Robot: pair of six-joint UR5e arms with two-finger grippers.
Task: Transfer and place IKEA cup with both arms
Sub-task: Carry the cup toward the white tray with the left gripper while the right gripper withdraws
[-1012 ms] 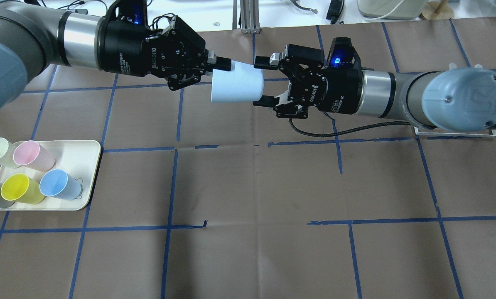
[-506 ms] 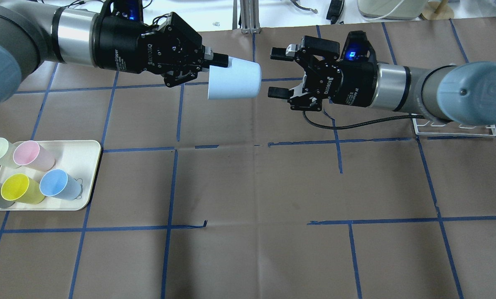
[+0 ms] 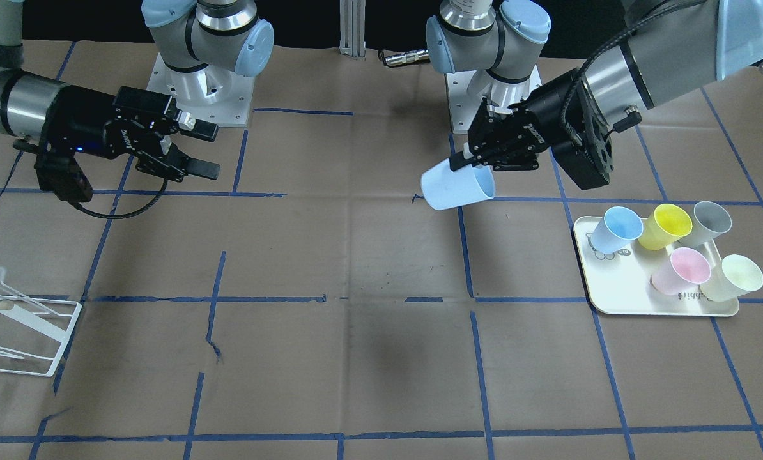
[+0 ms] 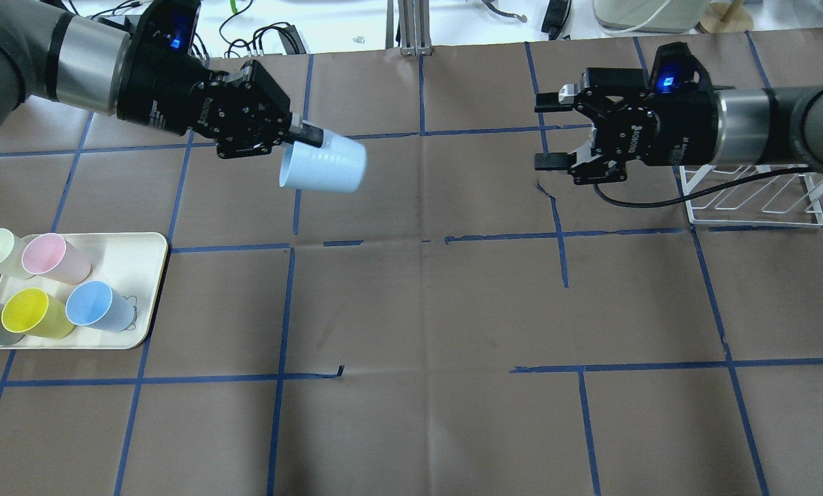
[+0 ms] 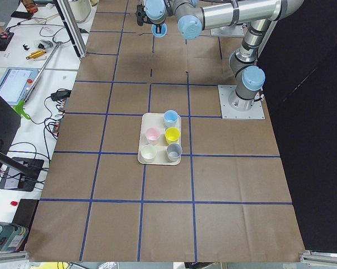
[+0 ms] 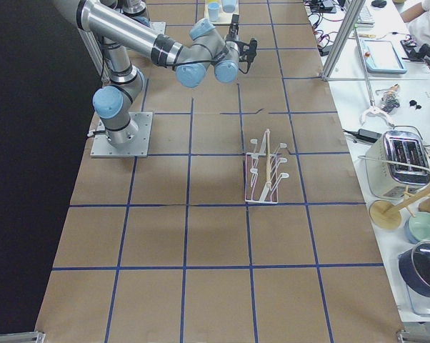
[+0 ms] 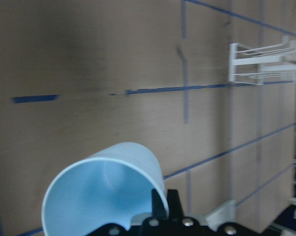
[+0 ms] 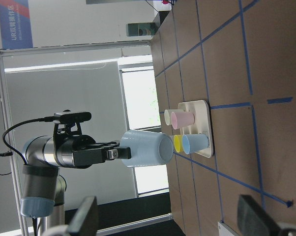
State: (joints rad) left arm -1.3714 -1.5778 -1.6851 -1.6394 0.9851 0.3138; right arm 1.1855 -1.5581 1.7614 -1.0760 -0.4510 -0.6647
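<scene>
Your black left gripper (image 4: 307, 136) pinches the light-blue plastic tumbler (image 4: 325, 172) by its rim; your right gripper (image 4: 541, 134), jaws spread, hangs well apart from that tumbler.

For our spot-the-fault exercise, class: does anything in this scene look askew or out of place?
Only the IKEA cup: it hangs tipped on its side above the table, pinched at the rim by the left gripper. The right gripper is open, empty, well apart.

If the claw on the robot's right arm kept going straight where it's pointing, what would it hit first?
Probably the light-blue cup held by the left gripper: the open right gripper points straight at it, and its wrist view shows the cup about centred. Nothing lies between, though height is unclear.
</scene>
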